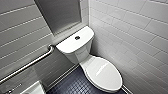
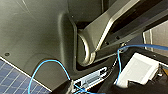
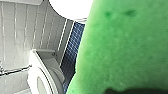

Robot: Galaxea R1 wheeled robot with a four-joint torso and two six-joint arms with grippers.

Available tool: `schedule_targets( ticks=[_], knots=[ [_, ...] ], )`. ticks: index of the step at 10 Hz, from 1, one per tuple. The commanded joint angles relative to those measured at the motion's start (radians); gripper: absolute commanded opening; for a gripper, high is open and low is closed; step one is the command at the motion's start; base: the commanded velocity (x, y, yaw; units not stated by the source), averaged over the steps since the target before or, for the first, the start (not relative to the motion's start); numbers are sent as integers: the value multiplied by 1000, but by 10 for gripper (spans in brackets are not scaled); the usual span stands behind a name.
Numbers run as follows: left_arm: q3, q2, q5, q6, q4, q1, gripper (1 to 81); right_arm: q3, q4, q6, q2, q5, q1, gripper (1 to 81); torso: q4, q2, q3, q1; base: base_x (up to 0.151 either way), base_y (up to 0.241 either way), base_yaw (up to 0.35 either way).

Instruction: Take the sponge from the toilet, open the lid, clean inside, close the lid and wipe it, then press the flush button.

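Note:
The white toilet (image 1: 75, 53) stands in a tiled corner in the head view. Its oval lid (image 1: 103, 72) lies shut over the bowl, and nothing rests on it. The small dark flush button (image 1: 77, 38) sits in the middle of the flat tank top. In the right wrist view the bright green sponge (image 3: 125, 47) hangs very close to the camera, off any surface, with my right gripper shut on it. Beyond it the toilet (image 3: 43, 72) shows small and sideways. The left wrist view shows my own dark body panels and blue cables.
A metal grab bar (image 1: 30, 63) runs along the grey tiled wall left of the toilet. White tiles (image 1: 140, 30) close in the right side. The floor (image 1: 72, 85) is dark blue small tile. A white object (image 1: 35, 88) sits at the lower left.

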Motion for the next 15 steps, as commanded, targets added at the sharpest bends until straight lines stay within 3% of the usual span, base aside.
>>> schedule_targets(
  ticks=[1, 4, 7, 9, 10, 14, 15],
  knots=[
    [-21, 10, 95, 7, -1, 14, 811, 7, 100, 5, -31, -185, 217, 10, 0, 0, -47, 0, 0, 0, 0],
    [-79, 57, 96, 7, 1, 15, 811, -74, 183, 8, 36, -292, 429, 10, 0, 1, -40, 0, 0, 0, 0],
    [-101, 68, 99, 7, -1, 23, 811, -310, 213, 13, 206, -406, 568, 10, 0, 1, -42, 0, 0, 0, 0],
    [-108, 63, 98, 9, -1, 31, 811, -479, 223, 30, 320, -438, 618, 10, 0, 1, -42, 0, 0, 0, 0],
    [-108, 59, 96, 9, -1, 32, 811, -530, 223, 34, 363, -455, 641, 10, 0, -98, -42, 64, 0, 0, 0],
    [-110, 66, 96, 9, 2, 34, 811, -620, 252, 36, 458, -493, 762, 10, 0, -163, -42, 104, 0, 0, 0],
    [-110, 68, 96, 9, 2, 34, 811, -628, 261, 36, 476, -490, 779, 10, 0, -100, -42, 63, 0, 0, 0]
  ],
)
